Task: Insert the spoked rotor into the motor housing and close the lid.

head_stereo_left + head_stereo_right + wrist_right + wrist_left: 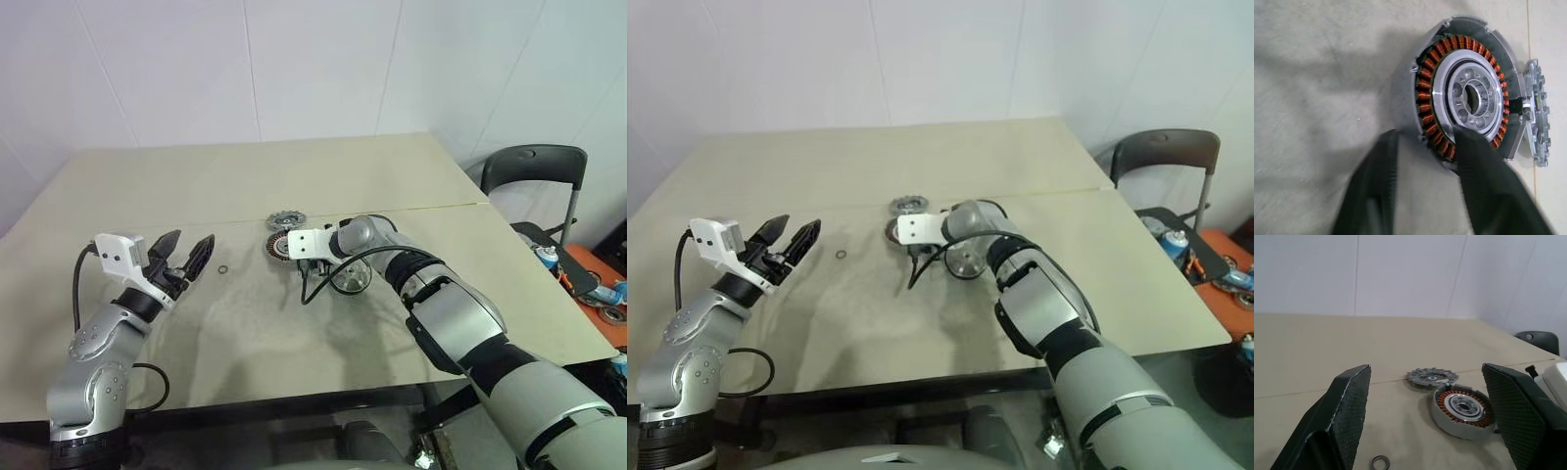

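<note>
The motor housing point(1469, 93), a disc with copper windings and a silver centre, lies flat on the table point(245, 333). My right gripper point(1425, 134) reaches down over it, closing. One finger point(1484, 186) rests over the silver centre ring and the other finger point(1371, 191) stands just outside the rim. The spoked rotor point(286, 221) lies right behind the housing, touching its edge. The lid point(350, 278), a round grey cap, sits under my right forearm, partly hidden. My left gripper point(181, 255) hovers open and empty at the left, pointing toward the parts.
A tiny black ring point(224, 269) lies on the table between my left gripper and the housing. A cable hangs from my right wrist across the lid. A black chair point(534, 171) stands past the table's right edge, with clutter on the floor beyond.
</note>
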